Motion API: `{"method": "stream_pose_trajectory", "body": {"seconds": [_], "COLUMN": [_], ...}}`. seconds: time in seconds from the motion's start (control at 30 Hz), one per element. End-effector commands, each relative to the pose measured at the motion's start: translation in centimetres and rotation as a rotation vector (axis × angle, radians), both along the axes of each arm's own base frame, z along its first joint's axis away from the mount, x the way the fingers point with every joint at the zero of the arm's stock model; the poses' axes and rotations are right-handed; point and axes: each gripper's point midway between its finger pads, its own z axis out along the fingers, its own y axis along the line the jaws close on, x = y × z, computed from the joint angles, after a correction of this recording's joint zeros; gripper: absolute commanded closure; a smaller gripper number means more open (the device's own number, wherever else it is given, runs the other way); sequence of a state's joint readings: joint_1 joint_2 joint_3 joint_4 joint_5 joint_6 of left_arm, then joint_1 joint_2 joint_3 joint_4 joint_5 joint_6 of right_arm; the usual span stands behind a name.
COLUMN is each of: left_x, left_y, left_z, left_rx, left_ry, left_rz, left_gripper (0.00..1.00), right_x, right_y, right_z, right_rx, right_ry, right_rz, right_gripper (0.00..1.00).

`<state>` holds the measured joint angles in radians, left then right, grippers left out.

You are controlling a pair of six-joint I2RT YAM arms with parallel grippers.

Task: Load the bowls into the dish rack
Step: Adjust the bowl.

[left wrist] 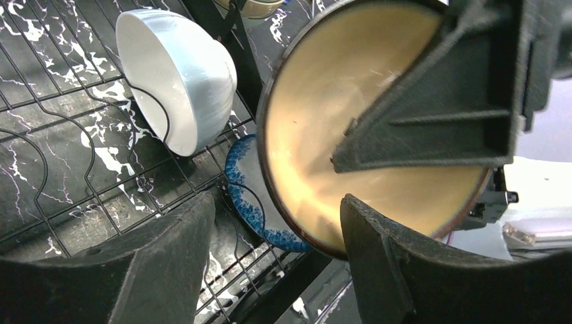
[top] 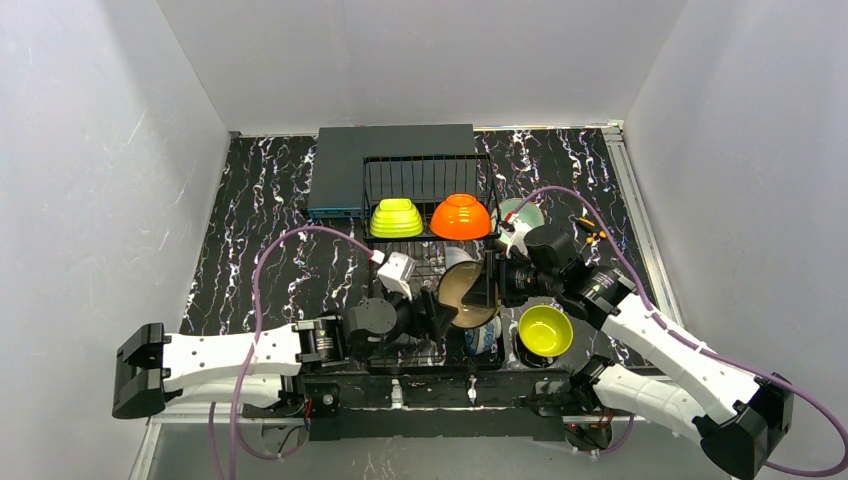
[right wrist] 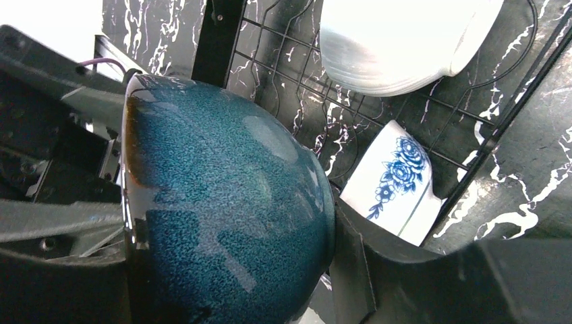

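A robotics lab test cell, not a real kitchen. Plain white panels wall in the table beyond the left gripper and right gripper and out to either side of them. The tabletop beneath them wears a black marble-print covering. Purple cables loop back from each wrist, and an aluminium rail runs outward of the right gripper. The dish rack and bowls, one teal bowl pinched by the right gripper, are the only homely things.
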<state>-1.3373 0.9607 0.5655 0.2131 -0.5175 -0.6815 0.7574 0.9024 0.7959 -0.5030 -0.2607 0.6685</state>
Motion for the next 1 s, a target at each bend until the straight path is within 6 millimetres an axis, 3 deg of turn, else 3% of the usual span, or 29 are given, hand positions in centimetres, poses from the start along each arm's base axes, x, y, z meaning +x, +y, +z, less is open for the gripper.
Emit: {"method": "stream_pose_trajectory", "body": {"seconds": [0.0,0.13,0.23,0.33,0.43,0.5,0.57,0.73,0.87,0.97], "left_x": [1.0,1.4,1.5,1.6,1.9,2.2,2.6,2.8,2.9,3.1], "left_y": [-0.3,-1.1,-1.7,-2.0,-1.8,-1.3,-0.6,0.4,0.8,1.2], "left_z": [-0.3,-0.7,-0.4,-0.3,-0.1,-0.1,0.1,1.0,2.2,2.6], "left_rx": [-0.052,-0.085,-0.103,-0.141,-0.193,-0.232,-0.276,-0.349,-0.421,-0.471], "left_ry": [0.105,0.186,0.198,0.213,0.225,0.228,0.229,0.196,0.158,0.145], "left_rz": [0.021,-0.007,-0.033,-0.044,-0.032,-0.007,0.024,0.031,0.02,0.022], "left_gripper": [0.34,0.36,0.46,0.61,0.87,1.0,1.0,1.0,1.0,1.0], "right_x": [0.5,0.5,0.4,0.4,0.5,0.5,0.5,0.0,-0.4,-0.5], "right_y": [2.1,2.1,2.2,2.2,2.3,2.2,2.1,2.3,2.9,3.1], "right_z": [6.0,6.2,6.3,6.4,6.6,7.0,7.3,7.5,7.7,8.4], "right_rx": [0.187,0.193,0.199,0.202,0.21,0.224,0.244,0.319,0.395,0.444], "right_ry": [-0.133,-0.144,-0.148,-0.151,-0.16,-0.168,-0.171,-0.14,-0.107,-0.113], "right_rz": [0.06,0.068,0.073,0.074,0.072,0.065,0.043,0.027,0.029,0.033], "right_gripper": [0.99,0.99,0.99,0.99,0.99,0.85,0.58,0.17,0.04,0.01]}}
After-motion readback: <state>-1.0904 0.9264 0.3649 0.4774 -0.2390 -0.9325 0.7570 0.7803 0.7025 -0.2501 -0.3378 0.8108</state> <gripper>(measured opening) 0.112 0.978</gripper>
